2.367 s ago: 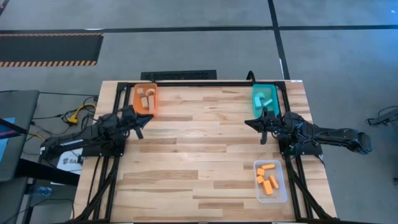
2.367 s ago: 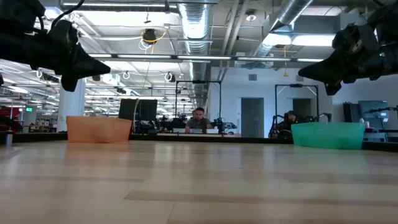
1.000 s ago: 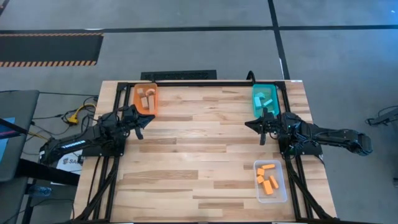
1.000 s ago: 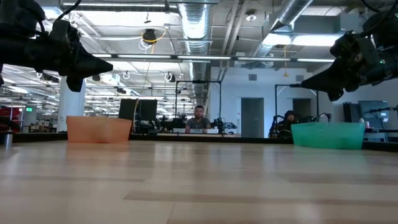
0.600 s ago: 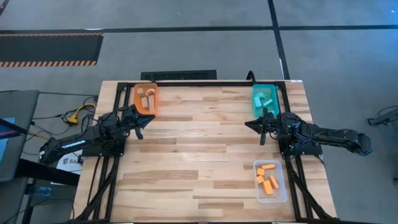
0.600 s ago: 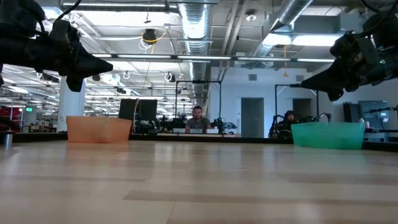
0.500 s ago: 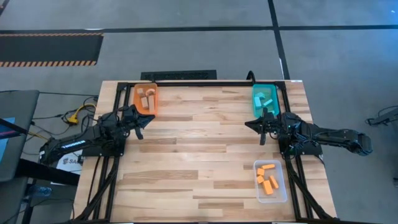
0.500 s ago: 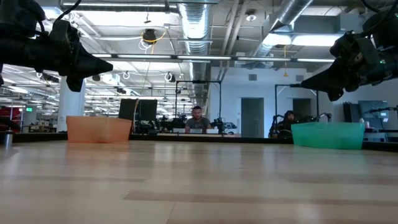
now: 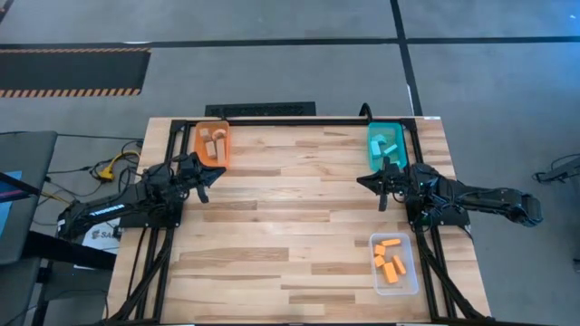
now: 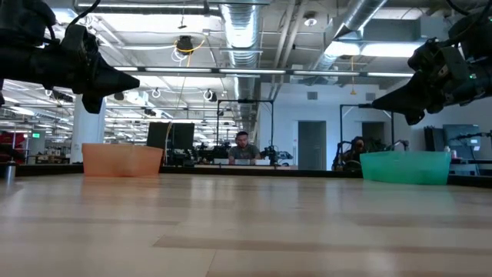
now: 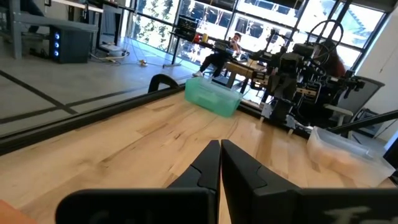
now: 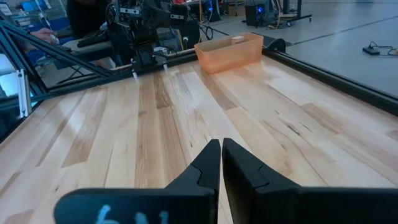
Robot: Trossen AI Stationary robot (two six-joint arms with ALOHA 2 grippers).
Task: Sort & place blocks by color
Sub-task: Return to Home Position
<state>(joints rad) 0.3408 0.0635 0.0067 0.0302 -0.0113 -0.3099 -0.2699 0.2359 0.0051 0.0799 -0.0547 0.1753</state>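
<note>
On table [image 9: 290, 213], far left: pale wood blocks [image 9: 216, 137] in orange tray [image 9: 199, 145], just beyond left gripper [image 9: 202, 192], fingers pressed together. Far right: light blue blocks [image 9: 386, 145] in teal tray [image 9: 372, 138], just beyond right gripper [image 9: 381, 201], slightly open. Orange blocks [image 9: 391, 262] in clear tray [image 9: 407, 282], apart from both grippers.

Floor [image 9: 272, 72]: grey concrete, with a striped black-and-orange mat [image 9: 72, 72].
Ceiling [image 10: 154, 31]: bare, with silver ducts [image 10: 240, 31] and strip lights [image 10: 192, 71].
Back wall [image 10: 284, 131]: white, with a grey door [image 10: 311, 145].
Furniture: desks [image 10: 231, 163]; a person [image 10: 243, 146] sits there.
</note>
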